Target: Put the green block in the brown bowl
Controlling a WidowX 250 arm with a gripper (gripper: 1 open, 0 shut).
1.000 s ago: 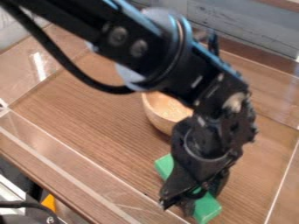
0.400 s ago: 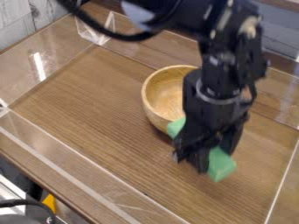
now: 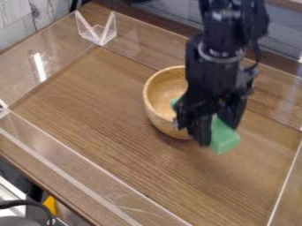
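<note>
since the frame a second back, your arm has lifted away from the near edge of the table (image 3: 94, 132) and carried the green block (image 3: 223, 138) up toward the brown bowl (image 3: 165, 100). back then the block sat low, well in front of the bowl, near the table's front edge; now it hangs just beside the bowl's right front rim, partly overlapping that rim as the camera sees it. the arm's dark body, which leaned in from the upper left before, now stands nearly upright above the bowl's right side.

your fingers (image 3: 207, 121) are clamped on the green block, pointing down, with one dark finger on each side of it. the block runs between them at a slant: its lower right end sticks out below and to the right of the fingers, and a smaller bit of green shows at their left, against the bowl's wall. the block is off the table, not yet inside the bowl.
</note>
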